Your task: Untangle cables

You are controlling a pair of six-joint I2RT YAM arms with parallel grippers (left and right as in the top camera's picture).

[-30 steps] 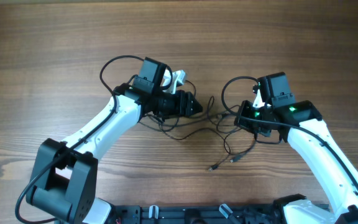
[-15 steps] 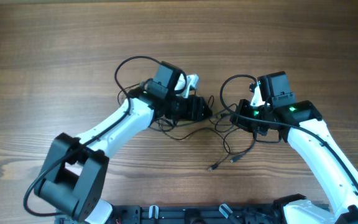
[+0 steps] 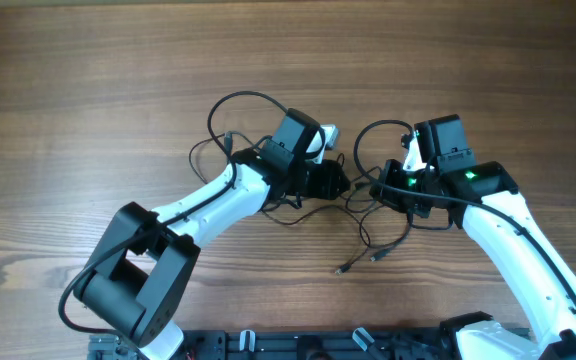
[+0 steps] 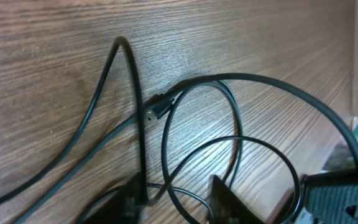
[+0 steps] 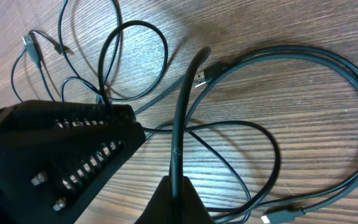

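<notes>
The cables (image 3: 363,205) lie as a tangle of thin black loops on the wood between my two grippers. Two plug ends (image 3: 345,268) trail toward the front. My left gripper (image 3: 340,184) is at the tangle's left side. In the left wrist view its fingers (image 4: 229,200) stand apart, with thin strands crossing the gap of the left gripper (image 4: 179,198) and a small plug (image 4: 157,109) just ahead. My right gripper (image 3: 388,188) is shut on a thicker black cable (image 5: 180,124), which rises out of the right gripper (image 5: 174,186) and bends over, with a USB plug (image 5: 205,73) on the table behind it.
The left arm's black wrist body (image 5: 61,149) sits close at the left in the right wrist view. That arm's own thick cable (image 3: 238,102) arches behind it. Another plug (image 5: 279,216) lies near the right gripper. A black rail (image 3: 318,345) runs along the table's front edge.
The left arm has swung right, up to the tangle and close to the right gripper, and its fingers have narrowed. The right arm and its held cable have not moved.
</notes>
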